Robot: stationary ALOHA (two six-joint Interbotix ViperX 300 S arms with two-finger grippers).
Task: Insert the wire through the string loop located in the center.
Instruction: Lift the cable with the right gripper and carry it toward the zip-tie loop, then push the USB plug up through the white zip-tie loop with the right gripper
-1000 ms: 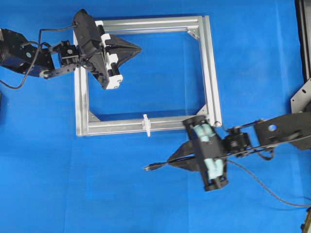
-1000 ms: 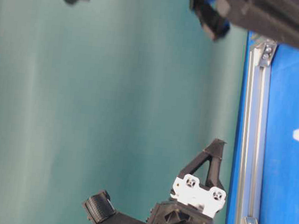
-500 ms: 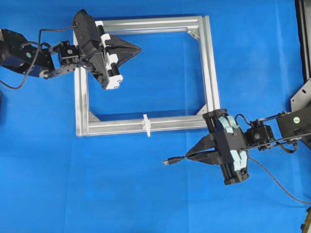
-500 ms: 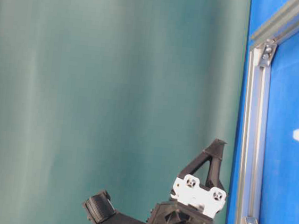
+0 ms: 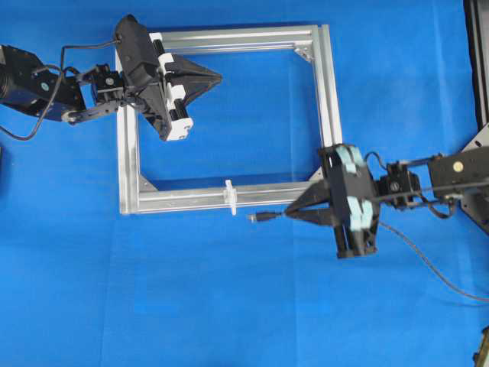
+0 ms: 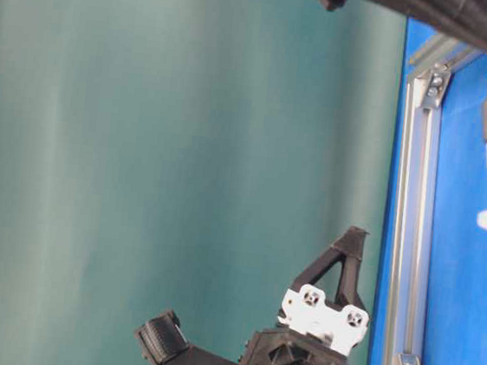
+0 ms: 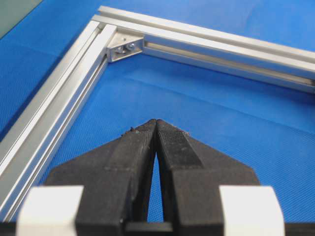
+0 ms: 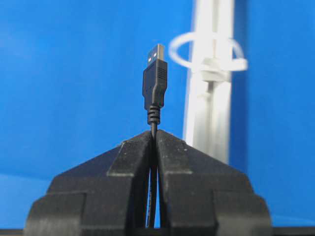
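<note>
Over the aluminium frame (image 5: 328, 107) my left gripper (image 5: 216, 76) hangs shut and empty. I'm lining up: right gripper (image 5: 289, 213) pinches the wire (image 5: 263, 218), plug near, beside the string loop (image 5: 229, 196). Next, nudge sideways, then through.

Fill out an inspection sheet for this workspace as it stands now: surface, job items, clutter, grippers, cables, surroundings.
Surface: blue cloth, flat; silver aluminium frame lies on it.
Job's things: the wire runs from the right gripper across the cloth; its plug tip points at the string loop, not yet through. The loop stands upright on the frame's near rail.
Clutter: nothing seen.
Grippers: right gripper shut on the wire just behind the plug; left gripper shut, empty, over the frame's far left corner.
Cables: arm cables at both wrists; wire slack trails off toward the right edge.
Surroundings: green backdrop in the table-level view.
</note>
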